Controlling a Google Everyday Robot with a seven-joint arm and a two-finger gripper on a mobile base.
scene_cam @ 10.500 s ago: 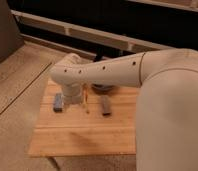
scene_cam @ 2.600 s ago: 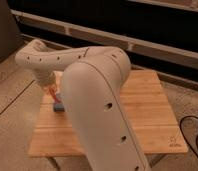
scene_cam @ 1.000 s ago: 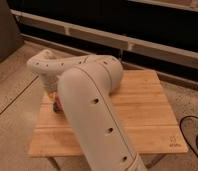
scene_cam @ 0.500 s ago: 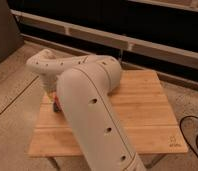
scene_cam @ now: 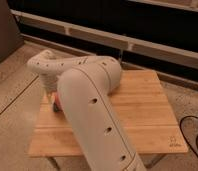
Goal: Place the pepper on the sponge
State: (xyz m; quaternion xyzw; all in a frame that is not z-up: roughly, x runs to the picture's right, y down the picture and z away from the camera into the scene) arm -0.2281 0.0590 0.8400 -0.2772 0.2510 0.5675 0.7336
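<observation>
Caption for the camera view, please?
Robot arm bends over wooden table, gripper hidden behind it near the left edge.

The bench (scene_cam: 142, 107) is a light wooden top of long planks, with a small dark mark printed by its near right corner. Its right half and near edge lie bare to view, while the arm covers much of the left. At the left edge a small grey bit of the sponge (scene_cam: 57, 106) shows on the wood, with a red speck of the pepper (scene_cam: 55, 100) touching it. The pincer (scene_cam: 52, 95) hangs just there, mostly hidden by the arm.
</observation>
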